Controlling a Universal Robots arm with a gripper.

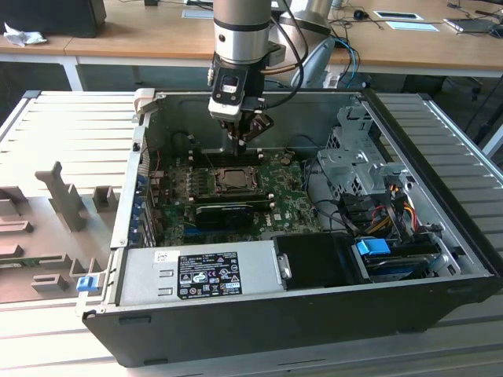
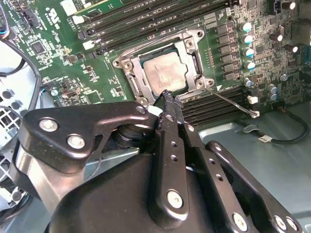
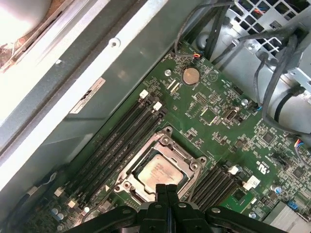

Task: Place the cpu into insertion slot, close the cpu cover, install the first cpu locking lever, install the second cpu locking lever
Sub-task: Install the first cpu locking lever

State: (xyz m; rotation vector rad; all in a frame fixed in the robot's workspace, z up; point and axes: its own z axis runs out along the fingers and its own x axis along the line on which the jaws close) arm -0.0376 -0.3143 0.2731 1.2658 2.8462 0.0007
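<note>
The cpu (image 2: pixel 165 73) lies flat in the insertion slot (image 1: pixel 233 179) on the green motherboard, its silver top showing in both wrist views (image 3: pixel 158 171). The cpu cover (image 2: pixel 190 51) is down around it as a silver frame (image 3: pixel 170 144). A thin metal locking lever (image 2: pixel 233 101) sticks out loose from one corner of the socket. My gripper (image 2: pixel 167 97) hangs above the socket's near edge with its black fingers pressed together and nothing between them; in the exterior view the gripper (image 1: pixel 244 140) is just behind the socket.
Black memory slots (image 2: pixel 146 24) run along both sides of the socket. A long black card (image 1: pixel 228 212) sits in front of it. The case wall (image 3: pixel 97 73), drive cage (image 1: pixel 354 157), cables (image 1: pixel 385 212) and power supply (image 1: pixel 196 275) ring the board.
</note>
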